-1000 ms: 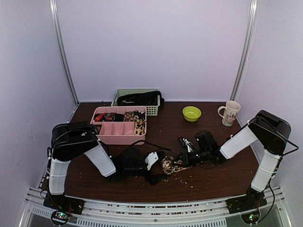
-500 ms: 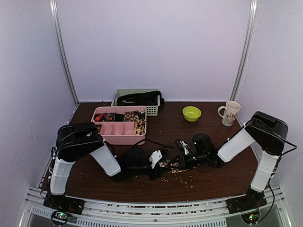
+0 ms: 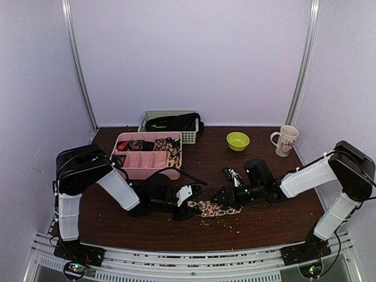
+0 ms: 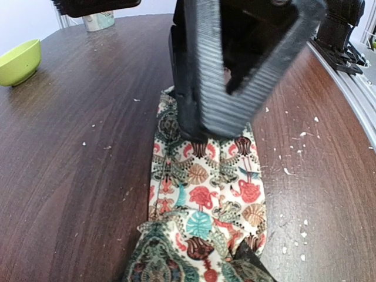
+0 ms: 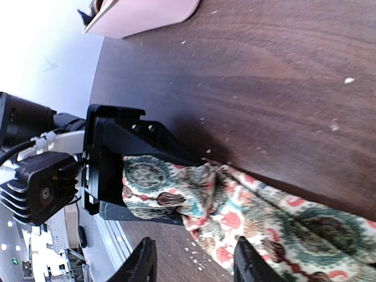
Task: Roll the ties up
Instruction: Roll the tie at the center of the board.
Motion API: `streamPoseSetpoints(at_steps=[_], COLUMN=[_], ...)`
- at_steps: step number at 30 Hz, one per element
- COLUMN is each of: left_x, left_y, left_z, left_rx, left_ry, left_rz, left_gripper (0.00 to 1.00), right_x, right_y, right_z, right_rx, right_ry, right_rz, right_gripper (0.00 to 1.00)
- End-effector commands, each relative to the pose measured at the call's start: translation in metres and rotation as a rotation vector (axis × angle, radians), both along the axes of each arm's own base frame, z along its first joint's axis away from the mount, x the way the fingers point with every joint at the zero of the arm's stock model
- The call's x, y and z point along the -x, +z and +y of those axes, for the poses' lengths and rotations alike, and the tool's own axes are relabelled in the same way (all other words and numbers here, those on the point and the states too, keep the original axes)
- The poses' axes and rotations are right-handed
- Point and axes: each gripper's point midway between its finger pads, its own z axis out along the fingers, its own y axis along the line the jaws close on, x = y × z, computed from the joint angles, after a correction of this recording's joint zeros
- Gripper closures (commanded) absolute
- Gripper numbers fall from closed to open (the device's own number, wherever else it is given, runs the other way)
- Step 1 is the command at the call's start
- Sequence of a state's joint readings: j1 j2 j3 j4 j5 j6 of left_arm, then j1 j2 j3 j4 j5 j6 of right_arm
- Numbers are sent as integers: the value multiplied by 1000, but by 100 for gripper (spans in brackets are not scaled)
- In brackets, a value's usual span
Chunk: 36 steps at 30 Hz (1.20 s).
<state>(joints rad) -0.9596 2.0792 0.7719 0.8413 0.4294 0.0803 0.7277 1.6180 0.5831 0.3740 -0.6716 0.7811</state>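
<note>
Top camera sits fixed high behind the arm bases, tilted down, wide over the whole table point(image 3: 264, 176). Left wrist camera rides low and very close, facing rightward along the tie point(image 4: 205, 200) at the right gripper point(image 4: 208, 126), green bowl point(image 4: 19, 59) at frame edge. Right wrist camera, equally close and rolled sideways, faces back at the left gripper point(image 5: 176, 189); all three share the tie's patch of table.

Soft, even light; glare sheens the table point(image 4: 70, 147) in both wrist views, the right one's corner blown white.
</note>
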Motion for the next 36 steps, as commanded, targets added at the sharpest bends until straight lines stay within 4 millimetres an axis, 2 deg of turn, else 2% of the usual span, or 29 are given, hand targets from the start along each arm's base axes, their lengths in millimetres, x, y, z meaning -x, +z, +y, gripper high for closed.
streamPoseSetpoints(at_steps=[1, 4, 10, 15, 18, 21, 22, 27, 31, 33, 36], left_x=[14, 15, 15, 15, 15, 14, 13, 8, 2, -1, -4], left_y=[-45, -47, -50, -50, -50, -49, -49, -36, -16, -4, 8], left_z=[22, 22, 24, 24, 24, 25, 25, 28, 29, 31, 35], left_rx=[-176, -178, -194, -200, -203, -208, -211, -186, -108, -59, -2], left_ry=[-20, -18, -19, -18, -19, -15, -13, 17, 59, 88, 121], left_rz=[98, 104, 109, 109, 107, 102, 99, 59, 2, -33, -74], left_gripper=[65, 65, 64, 64, 64, 63, 61, 38, 26, 17, 11], right_x=[6, 6, 5, 7, 11, 18, 19, 27, 32, 33, 33], right_y=[7, 7, 6, -28, -48, -61, -63, -73, -83, -87, -91], right_z=[21, 38, 66, 64, 57, 51, 48, 35, 22, 15, 2], right_rx=[-14, -20, -20, 60, 104, 119, 121, 129, 114, 107, 115], right_ry=[24, 40, 70, 65, 58, 54, 52, 45, 27, 12, -8], right_rz=[13, 19, 25, 79, 106, 130, 134, 152, 182, 191, 200], right_gripper=[52, 48, 49, 55, 68, 92, 100, 100, 100, 100, 100])
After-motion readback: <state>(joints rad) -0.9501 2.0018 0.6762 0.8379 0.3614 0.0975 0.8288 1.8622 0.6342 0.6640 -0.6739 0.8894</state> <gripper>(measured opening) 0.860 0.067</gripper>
